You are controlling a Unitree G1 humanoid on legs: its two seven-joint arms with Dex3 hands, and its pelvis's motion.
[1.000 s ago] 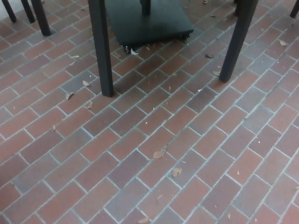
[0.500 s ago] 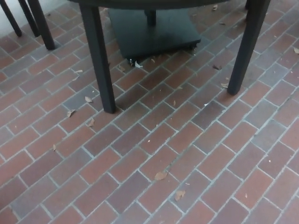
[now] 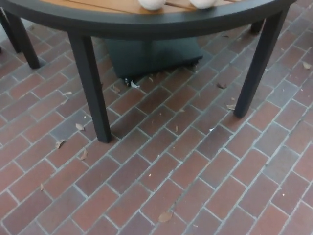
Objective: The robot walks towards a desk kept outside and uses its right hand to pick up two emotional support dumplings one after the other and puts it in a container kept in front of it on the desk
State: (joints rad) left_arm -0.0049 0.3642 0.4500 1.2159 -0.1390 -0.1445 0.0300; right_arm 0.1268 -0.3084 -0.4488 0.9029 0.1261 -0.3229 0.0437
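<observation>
Dim, even daylight; soft blur throughout; faint shadow under the desk (image 3: 146, 22).

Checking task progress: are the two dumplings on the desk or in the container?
On the desk: both dumplings rest on its wooden slats. No container is visible.

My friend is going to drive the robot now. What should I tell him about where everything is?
Hands: neither the left nor the right shows in the head view.
Things: two white dumplings sit at the near edge of the desk, one left of the other; only their undersides show. The container is out of view.
Done: nothing picked up yet.
Left: finish the approach to the desk, then move both dumplings into the container, one at a time, using the right hand.
</observation>
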